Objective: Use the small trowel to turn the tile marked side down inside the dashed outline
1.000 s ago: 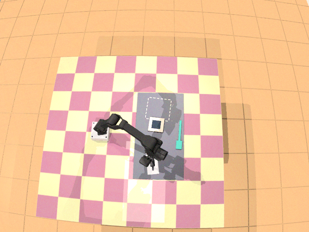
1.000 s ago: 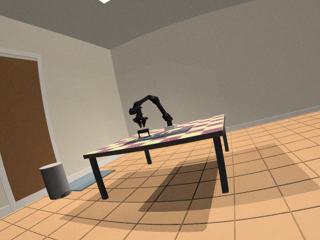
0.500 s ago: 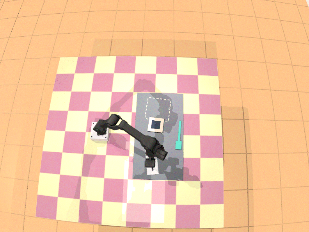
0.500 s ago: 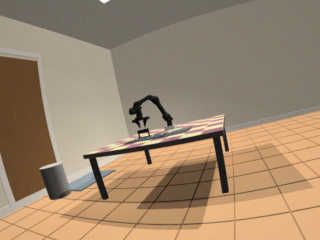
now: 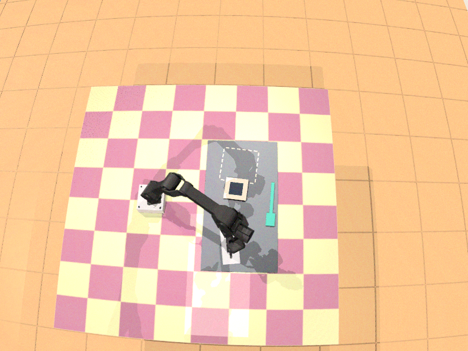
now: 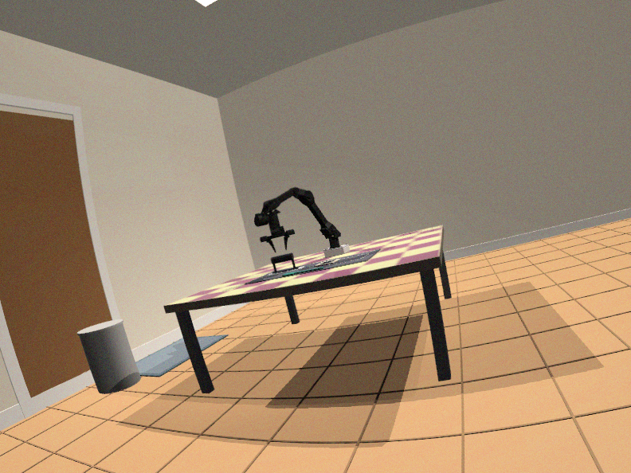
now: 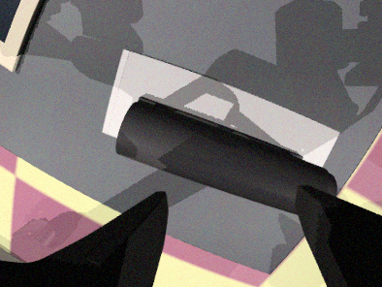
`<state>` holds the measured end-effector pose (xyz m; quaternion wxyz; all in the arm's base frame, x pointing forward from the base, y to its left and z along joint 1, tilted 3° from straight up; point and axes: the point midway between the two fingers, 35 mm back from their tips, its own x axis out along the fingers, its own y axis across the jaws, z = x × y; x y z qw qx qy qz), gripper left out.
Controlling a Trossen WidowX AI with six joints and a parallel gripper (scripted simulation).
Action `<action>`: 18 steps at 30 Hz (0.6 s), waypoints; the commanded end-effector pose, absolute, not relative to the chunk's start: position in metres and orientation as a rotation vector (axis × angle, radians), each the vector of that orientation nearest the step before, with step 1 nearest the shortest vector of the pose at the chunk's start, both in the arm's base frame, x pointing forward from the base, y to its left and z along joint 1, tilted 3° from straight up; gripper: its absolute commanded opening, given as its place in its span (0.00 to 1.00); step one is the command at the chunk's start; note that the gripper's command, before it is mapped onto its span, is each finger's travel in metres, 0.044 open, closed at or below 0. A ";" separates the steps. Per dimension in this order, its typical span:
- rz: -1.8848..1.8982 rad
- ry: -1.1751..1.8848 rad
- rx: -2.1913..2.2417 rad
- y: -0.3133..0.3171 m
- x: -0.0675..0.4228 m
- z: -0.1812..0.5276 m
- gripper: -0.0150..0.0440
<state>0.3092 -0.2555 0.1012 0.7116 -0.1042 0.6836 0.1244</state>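
The arm reaches out from its white base (image 5: 142,210) across the checkered counter (image 5: 109,245) and over the grey mat (image 5: 264,241). The gripper (image 5: 232,246) points down at the near end of the mat.

Right under it lies the trowel (image 5: 231,259), a white blade with a dark bar handle on top. From the side, the gripper (image 6: 279,248) hangs above that handle (image 6: 283,259) with clear air between them. It is not touching.

The wrist view looks straight down. The dark handle (image 7: 219,152) runs slantwise across the white blade (image 7: 162,78), with a black fingertip (image 7: 139,224) at the lower left and another at the lower right. The jaws stand a bit more than half open and hold nothing.

The tile (image 5: 236,188) lies flat on the mat, cream border and dark square facing up. Its far edge just meets the near side of the dashed outline (image 5: 240,149), while most of the tile sits outside it. The wrist camera catches one corner of the tile (image 7: 15,0) at the upper left.

A teal tool (image 5: 271,205) with a long handle lies on the mat, to the right of the tile in the top view and apart from it.
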 end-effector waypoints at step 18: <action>0.830 1.362 -0.809 -0.256 0.309 0.102 0.71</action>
